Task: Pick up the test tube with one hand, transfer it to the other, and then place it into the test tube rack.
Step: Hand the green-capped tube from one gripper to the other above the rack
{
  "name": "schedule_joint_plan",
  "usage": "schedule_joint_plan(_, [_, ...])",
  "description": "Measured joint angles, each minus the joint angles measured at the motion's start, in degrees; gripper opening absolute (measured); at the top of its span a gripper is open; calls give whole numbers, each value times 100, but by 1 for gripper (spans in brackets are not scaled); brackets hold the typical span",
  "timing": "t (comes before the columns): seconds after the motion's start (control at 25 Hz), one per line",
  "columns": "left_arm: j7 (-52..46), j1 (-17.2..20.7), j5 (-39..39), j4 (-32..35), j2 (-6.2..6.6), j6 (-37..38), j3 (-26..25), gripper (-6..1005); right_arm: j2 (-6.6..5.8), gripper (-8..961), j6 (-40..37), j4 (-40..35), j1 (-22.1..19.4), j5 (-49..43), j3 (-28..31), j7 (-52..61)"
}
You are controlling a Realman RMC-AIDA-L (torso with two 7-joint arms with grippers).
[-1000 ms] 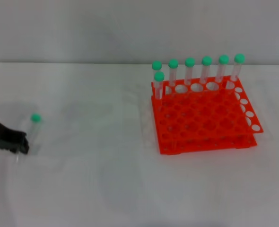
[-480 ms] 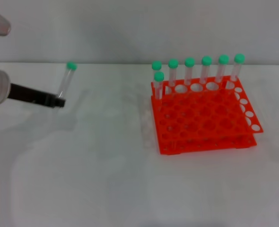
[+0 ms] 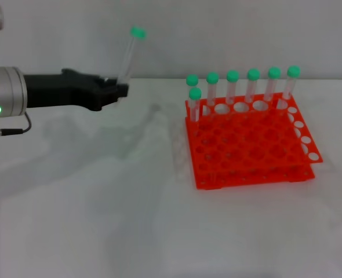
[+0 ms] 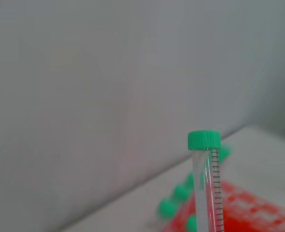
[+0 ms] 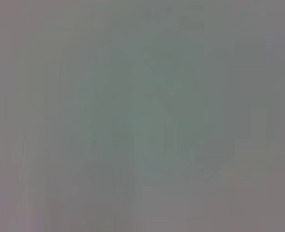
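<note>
Test tube [image 3: 128, 53] stood almost upright in the head view, green cap uppermost and leaning slightly to the right, its lower end clamped between the black fingers of the left gripper [image 3: 117, 88]. Half a second before, it had hung lower and farther to the left; a second before, it had lain near the table at the far left. It had thus been lifted clear and carried toward the middle, well above the white table [image 3: 130, 208] and still well apart from the test tube rack [image 3: 249, 145], where seven other capped tubes [image 3: 232, 87] stood along the back. That suggested the pick-up was done and the hand-over came next, though the right gripper was nowhere in this view.

From the left wrist, the tube [image 4: 207, 183] rose past the lens with its graduation marks visible, the rack [image 4: 249, 212] and blurred green caps behind it.

From the right wrist, only a featureless grey field showed, so that claw's state could not be told.
</note>
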Motion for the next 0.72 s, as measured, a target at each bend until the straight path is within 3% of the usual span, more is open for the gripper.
schedule_joint_plan(0.2, [931,251,-991,-87,-50,491,58,194,-45,702,-189,-397,131,-585,-4,725])
schedule_joint_plan(0.56, [2446,446,-1617,-678,-75,1535,719,196,-235,701,-586,-732,876,-2012,-8,2255])
schedule_joint_plan(0.72, [2762,487,-1792,-877,-79,1638,914,197,-256,700,-783,-866,1211,-2621,-8,2712])
